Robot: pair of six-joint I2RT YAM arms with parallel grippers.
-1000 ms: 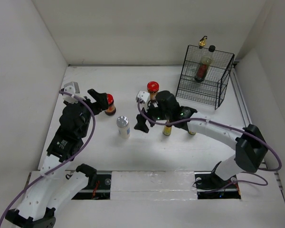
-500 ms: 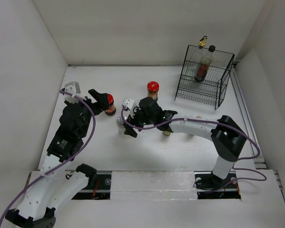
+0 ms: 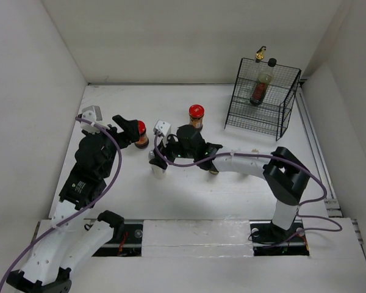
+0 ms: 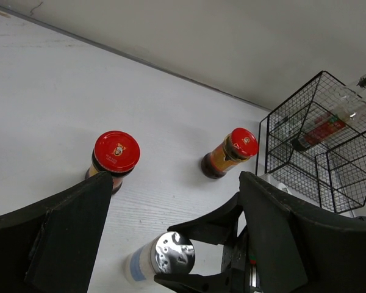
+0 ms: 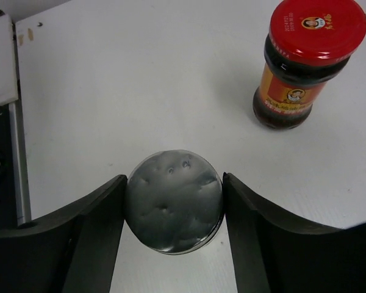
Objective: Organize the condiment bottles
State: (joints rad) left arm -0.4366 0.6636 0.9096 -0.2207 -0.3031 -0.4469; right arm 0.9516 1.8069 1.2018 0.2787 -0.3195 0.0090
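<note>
The white shaker (image 3: pixel 158 171) with a shiny metal cap (image 5: pixel 174 201) stands upright on the table. My right gripper (image 3: pixel 159 160) is around its cap, with both fingers touching the cap's sides in the right wrist view (image 5: pixel 174 180). The shaker also shows in the left wrist view (image 4: pixel 165 253). My left gripper (image 3: pixel 134 135) is open, well above the table and a red-capped dark jar (image 3: pixel 141 134) without gripping it. A second red-capped jar (image 3: pixel 196 115) stands further back. One small yellow bottle (image 3: pixel 214 170) peeks out under the right arm.
A black wire basket (image 3: pixel 280 116) stands at the back right, and it also shows in the left wrist view (image 4: pixel 317 152). It holds a clear gold-spouted bottle (image 3: pixel 260 55) and a dark bottle (image 3: pixel 260 85). White walls enclose the table on three sides.
My right gripper has swung left from the yellow bottles to the white shaker and now grips its cap. The left arm has not moved.
</note>
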